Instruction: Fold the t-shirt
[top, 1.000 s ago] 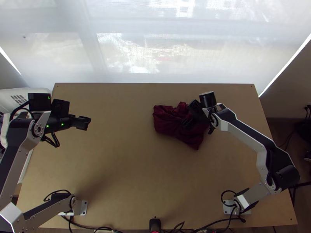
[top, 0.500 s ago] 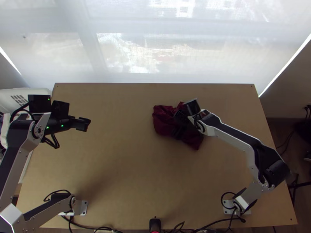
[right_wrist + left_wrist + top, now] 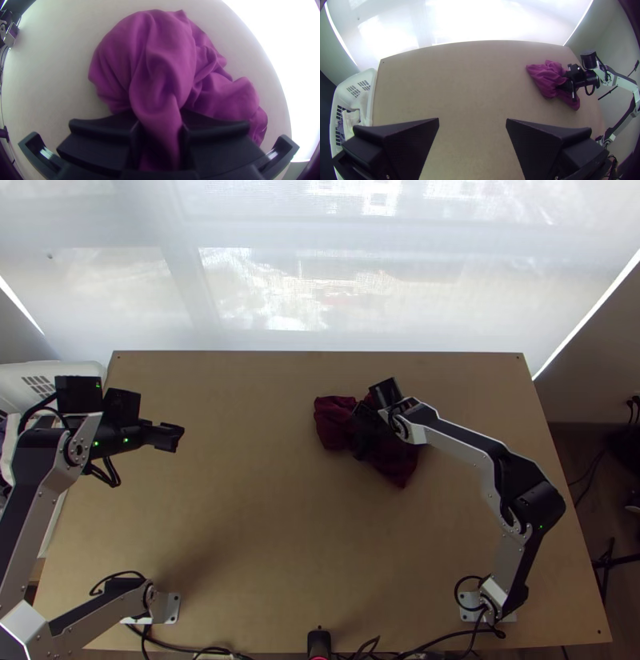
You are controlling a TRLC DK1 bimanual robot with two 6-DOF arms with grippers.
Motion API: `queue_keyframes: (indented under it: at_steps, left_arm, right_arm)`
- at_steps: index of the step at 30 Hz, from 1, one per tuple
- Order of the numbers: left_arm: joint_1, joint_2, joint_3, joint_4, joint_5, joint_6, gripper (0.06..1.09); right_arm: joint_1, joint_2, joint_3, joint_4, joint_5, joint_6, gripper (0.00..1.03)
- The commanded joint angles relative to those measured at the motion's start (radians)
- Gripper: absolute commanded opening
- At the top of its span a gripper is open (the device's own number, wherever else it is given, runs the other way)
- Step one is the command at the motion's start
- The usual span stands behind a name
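Observation:
The dark red t-shirt (image 3: 332, 422) lies bunched in a small heap right of the table's middle; in the right wrist view the t-shirt (image 3: 163, 60) looks purple, with thick loose folds. My right gripper (image 3: 362, 431) is down on the heap, and seen from its wrist the right gripper (image 3: 160, 133) is shut on a raised fold of the cloth. Over the table's left part my left gripper (image 3: 173, 436) is far from the cloth. In the left wrist view the left gripper (image 3: 472, 119) is open with bare table between its fingers, and the t-shirt (image 3: 546, 78) lies far off.
A white basket (image 3: 371, 100) with some cloths in it stands at the table's left edge. Cables (image 3: 216, 652) and a small black device (image 3: 319, 642) lie along the near edge. Bare tabletop (image 3: 256, 500) stretches between the left arm and the heap.
My right gripper has moved left over the heap, its arm swinging left with it. The heap's near corner has shifted slightly left. The left arm has hardly moved.

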Motion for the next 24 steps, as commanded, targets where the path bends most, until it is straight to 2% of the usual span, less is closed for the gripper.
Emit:
queue_keyframes:
  at_steps: [1, 15, 24]
  left_arm:
    - [0.008, 0.010, 0.003, 0.004, -0.001, 0.007, 1.04]
    - [0.007, 0.050, 0.031, 0.017, -0.001, 0.012, 1.04]
    - [0.005, 0.053, 0.034, 0.019, 0.001, 0.012, 1.04]
  right_arm:
    - [-0.063, 0.036, 0.018, -0.014, 0.009, -0.032, 0.03]
    - [-0.367, 0.067, 0.036, -0.014, 0.009, -0.082, 0.03]
    - [-0.603, 0.149, 0.141, -0.014, 0.010, -0.051, 0.03]
